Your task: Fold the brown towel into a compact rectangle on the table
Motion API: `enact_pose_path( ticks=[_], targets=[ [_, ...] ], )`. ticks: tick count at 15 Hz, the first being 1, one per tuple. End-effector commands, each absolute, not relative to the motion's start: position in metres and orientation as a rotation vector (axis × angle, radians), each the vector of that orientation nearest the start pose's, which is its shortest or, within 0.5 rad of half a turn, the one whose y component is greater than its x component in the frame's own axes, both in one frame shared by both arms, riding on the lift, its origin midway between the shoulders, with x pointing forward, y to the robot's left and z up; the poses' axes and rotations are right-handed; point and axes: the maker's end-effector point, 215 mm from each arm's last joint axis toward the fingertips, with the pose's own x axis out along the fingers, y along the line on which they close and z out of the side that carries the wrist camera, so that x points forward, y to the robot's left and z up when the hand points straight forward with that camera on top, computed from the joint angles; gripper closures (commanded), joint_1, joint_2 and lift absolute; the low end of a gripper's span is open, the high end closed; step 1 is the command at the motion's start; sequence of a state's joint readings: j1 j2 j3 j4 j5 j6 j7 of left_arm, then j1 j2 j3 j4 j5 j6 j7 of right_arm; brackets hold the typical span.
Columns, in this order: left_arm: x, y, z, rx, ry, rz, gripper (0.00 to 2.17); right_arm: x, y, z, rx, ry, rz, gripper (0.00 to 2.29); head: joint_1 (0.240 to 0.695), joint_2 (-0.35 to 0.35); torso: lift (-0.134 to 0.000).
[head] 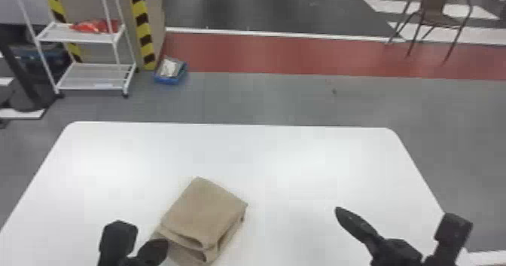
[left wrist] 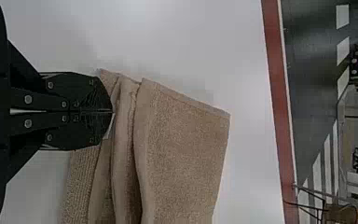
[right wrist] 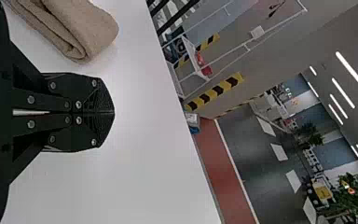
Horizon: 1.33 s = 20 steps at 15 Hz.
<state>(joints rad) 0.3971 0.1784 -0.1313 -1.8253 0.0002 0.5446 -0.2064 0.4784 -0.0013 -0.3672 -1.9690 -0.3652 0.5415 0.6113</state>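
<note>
Left gripper (left wrist: 113, 112): fingers seen closed together, tips set at the layered side of the brown towel (head: 204, 216); whether any cloth is pinched between them cannot be told. Right gripper (right wrist: 114, 112): fingers likewise brought together, nothing held, placed over the table (head: 301, 163) well apart from the towel, on its right in the head view. Towel found flat on the table, left of the middle and toward the robot, set askew to the table's edges. Several layers stacked, the top one smooth and squarish; rounded folds shown along the side facing the robot, gaps left between them. A lower layer is seen to stick out by the left gripper, past the edge of the top one. Folding judged to be largely done: a small, thick bundle has been made, and no broad flap is seen spread out. Left to be done, by estimate: the jutting layer tucked or evened, the loose folds pressed down, the outline squared. A light touch would be called for at the near corner, since the stack could be dragged open or skewed if the lower layer were pulled alone. Beyond the table, a white rack (head: 86, 38) and a chair (head: 436, 19) noted, both outside the work.
</note>
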Motion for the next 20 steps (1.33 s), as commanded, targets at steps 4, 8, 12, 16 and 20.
enact_pose_path(
  ticks=[4,8,12,16,20],
  targets=[
    [0.375,0.150,-0.566,0.046,0.707,-0.367,1.63,0.391,-0.270,-0.464,0.468,0.438,0.309,1.42,0.695,-0.157,0.000],
    [0.366,0.127,-0.558,0.028,0.699,-0.406,1.63,0.392,-0.276,-0.464,0.467,0.434,0.298,1.42,0.695,-0.188,0.000],
    [0.359,0.111,-0.550,-0.016,0.689,-0.429,1.63,0.397,-0.277,-0.465,0.475,0.430,0.295,1.42,0.695,-0.228,0.000],
    [0.389,0.125,-0.519,0.004,0.552,-0.397,1.63,0.397,-0.277,-0.462,0.479,0.423,0.302,1.42,0.695,-0.243,0.000],
    [0.422,0.144,-0.538,0.042,0.521,-0.365,1.63,0.394,-0.280,-0.461,0.480,0.425,0.297,1.42,0.695,-0.200,0.000]
  ],
)
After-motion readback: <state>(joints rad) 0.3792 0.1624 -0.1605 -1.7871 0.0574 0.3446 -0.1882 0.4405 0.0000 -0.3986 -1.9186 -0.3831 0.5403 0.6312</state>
